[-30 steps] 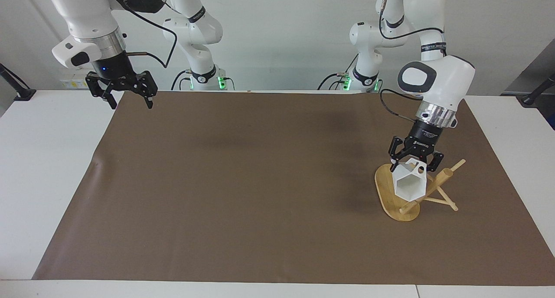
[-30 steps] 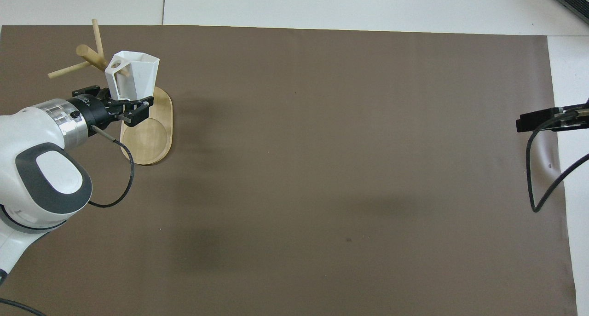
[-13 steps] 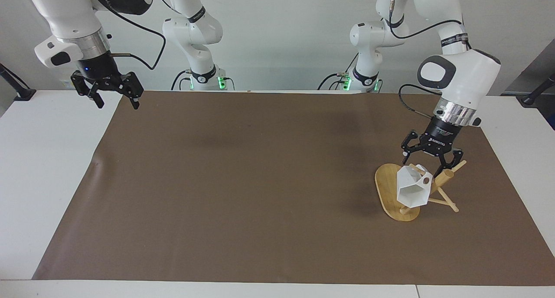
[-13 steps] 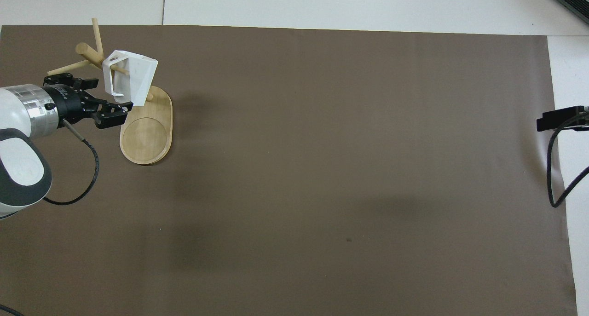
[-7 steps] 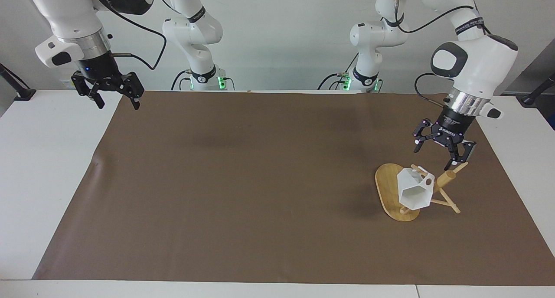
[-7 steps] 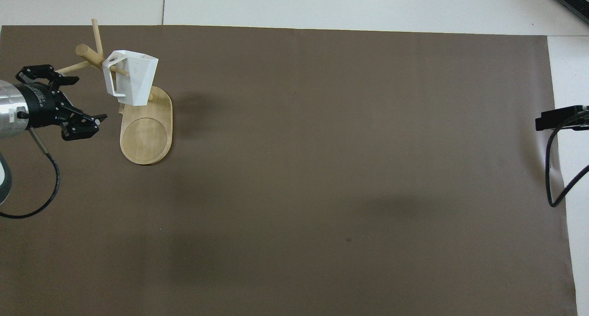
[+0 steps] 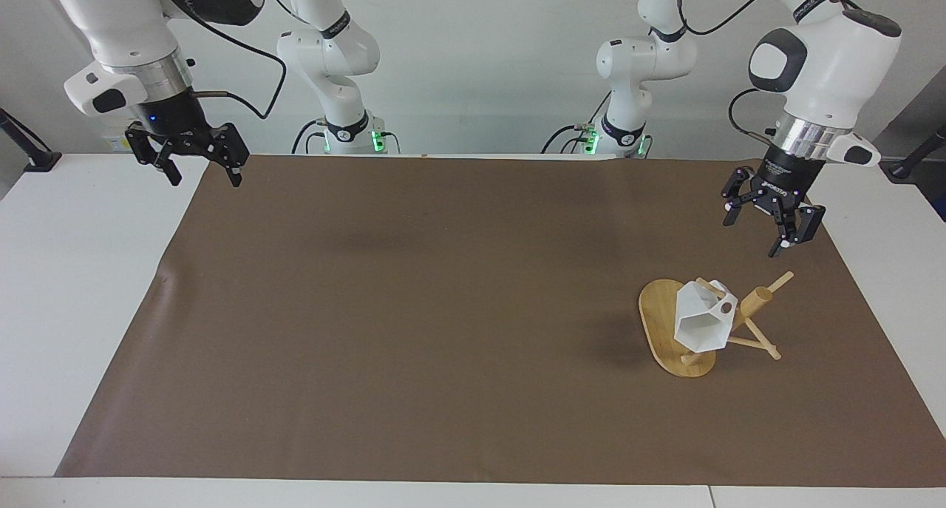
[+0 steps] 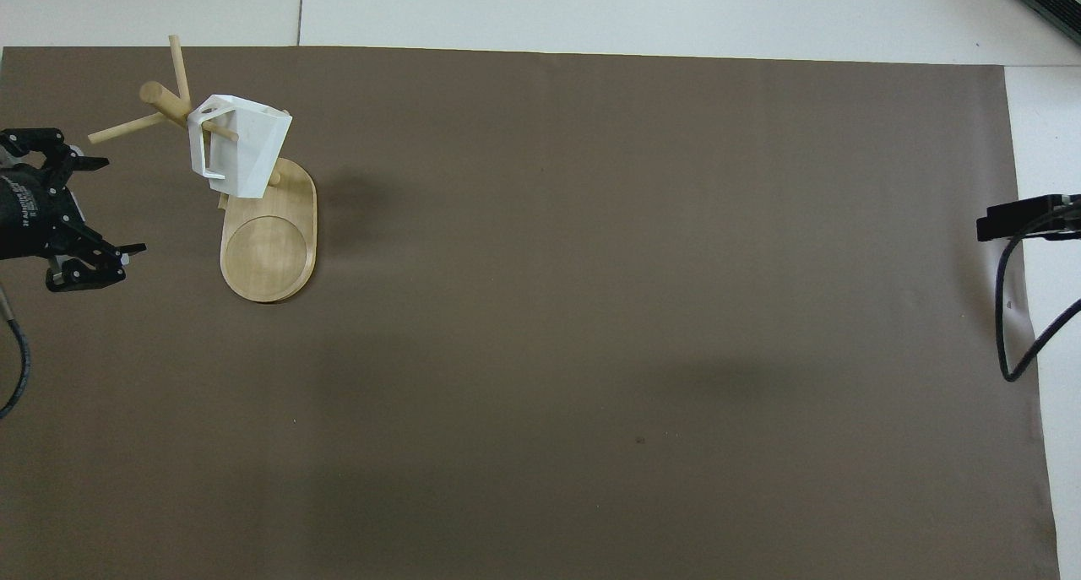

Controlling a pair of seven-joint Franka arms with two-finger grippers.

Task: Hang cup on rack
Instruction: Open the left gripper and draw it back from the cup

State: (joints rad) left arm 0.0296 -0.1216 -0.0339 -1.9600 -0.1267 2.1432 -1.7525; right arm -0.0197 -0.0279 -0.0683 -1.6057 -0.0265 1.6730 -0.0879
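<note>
Brown matting covers the table beneath the left claw (image 7: 768, 231), which has been lifted clear with fingers spread and empty. Released, the cup (image 7: 703, 323) is left hung by its handle on a peg of the rack (image 7: 669, 327); the task is judged done. Spread and empty too, the right claw (image 7: 196, 160) is kept waiting over the mat's edge.

Desk (image 7: 66, 308): white top, long, seamed into panels along the edge farthest from the robots.

Brown mat (image 7: 443, 308): one sheet laid flat on the desk, covering most of it; bare white margins show at both ends. A small wrinkle sits at its edge toward the right arm's end.

Rack (image 7: 669, 330): light bamboo, oval flat base resting on the mat toward the left arm's end, nearer its edge farthest from the robots. Round post rising from the base, thin pegs crossing it.
</note>
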